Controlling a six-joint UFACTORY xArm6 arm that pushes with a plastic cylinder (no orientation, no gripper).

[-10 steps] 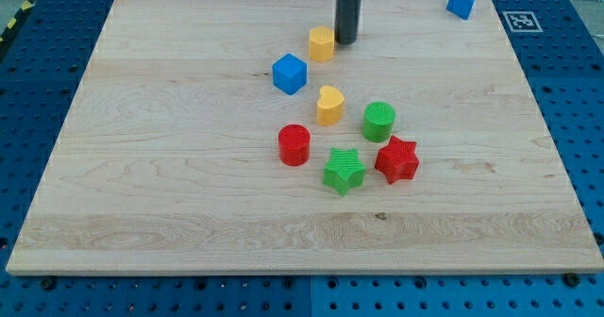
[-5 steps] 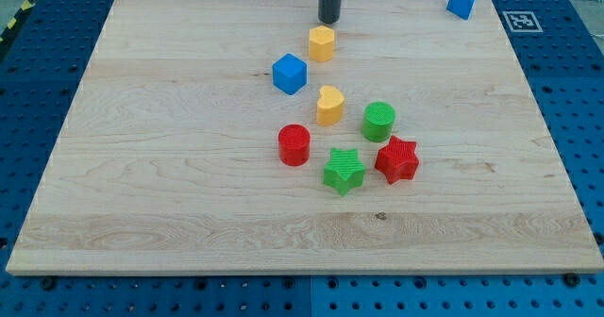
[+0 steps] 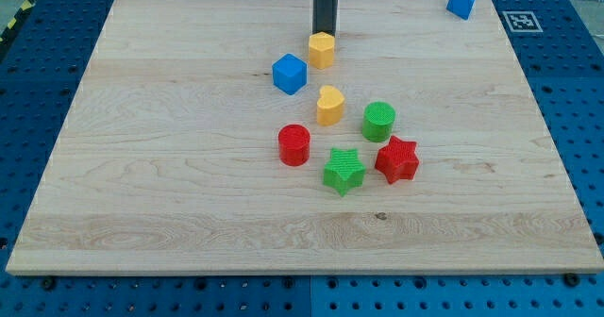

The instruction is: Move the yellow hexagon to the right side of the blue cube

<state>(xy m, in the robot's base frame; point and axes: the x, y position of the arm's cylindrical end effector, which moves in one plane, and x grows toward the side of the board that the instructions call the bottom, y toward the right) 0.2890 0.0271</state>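
Note:
The yellow hexagon sits near the board's top middle. The blue cube lies just below and to its left, a small gap apart. My tip stands right at the hexagon's top edge, touching or nearly touching it. The dark rod rises from there out of the view's top.
A yellow heart-like block lies below the hexagon. A green cylinder, a red cylinder, a green star and a red star cluster at the middle. Another blue block sits at the top right corner of the wooden board.
My tip moved from the hexagon's right side up and around to its top edge. The hexagon has shifted slightly downward. The other blocks have not moved.

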